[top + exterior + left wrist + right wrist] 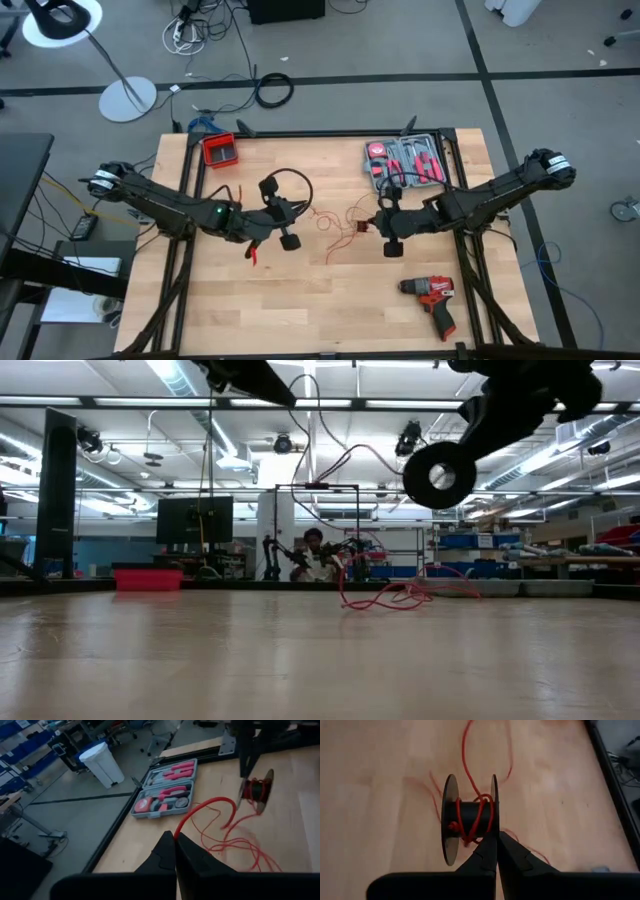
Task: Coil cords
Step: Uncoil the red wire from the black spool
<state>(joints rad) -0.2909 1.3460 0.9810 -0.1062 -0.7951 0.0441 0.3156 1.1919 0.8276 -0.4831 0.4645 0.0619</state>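
No legible text, label, brand or number in any view. Red drill near the desk's front right corner: markings too small to read. Tool case: no readable lettering. Red box: none.

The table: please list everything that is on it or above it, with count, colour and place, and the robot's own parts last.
Wire: one, red, loose on the table's middle, one end wound on the spool.
Spool: one, black, held above the table by the right gripper.
Tool case: one, grey with pink tools, far right.
Drill: one, red, near right.
Box: one, red, far left.
Left gripper: shut on the wire.
Right gripper: shut on the spool.
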